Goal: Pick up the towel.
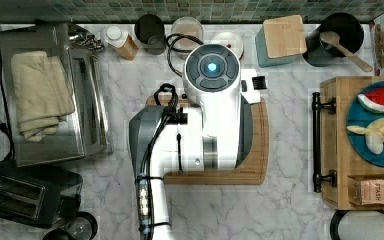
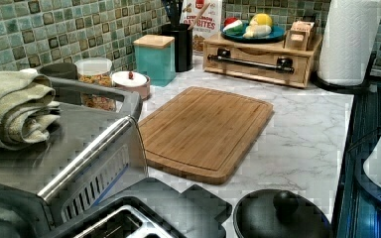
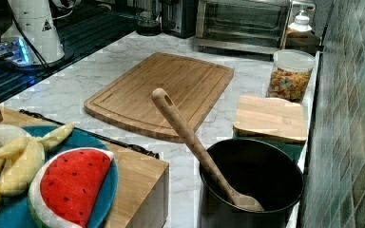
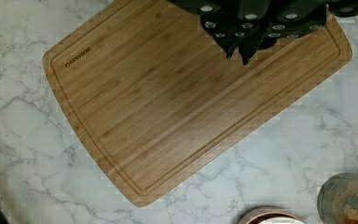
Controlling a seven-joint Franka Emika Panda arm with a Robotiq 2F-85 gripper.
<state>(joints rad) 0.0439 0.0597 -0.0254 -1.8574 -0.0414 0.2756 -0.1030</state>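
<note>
The towel (image 1: 40,95) is a cream cloth folded in thick rumpled layers. It lies on top of the silver toaster oven (image 1: 87,107) at the top view's left. In the left view the towel (image 2: 15,111) is a fat roll at the left edge. The white arm (image 1: 212,75) stands over the wooden cutting board (image 1: 260,150) in the middle of the counter, well to the right of the towel in the top view. In the wrist view my gripper (image 4: 241,53) hangs above the board (image 4: 177,102), shut with nothing held.
A black toaster (image 1: 22,192) sits in front of the oven. Jars (image 1: 187,30), a teal canister (image 1: 282,40) and a black utensil pot (image 1: 337,37) line the tiled back wall. A wooden box (image 1: 337,145) with toy food on top stands at the top view's right.
</note>
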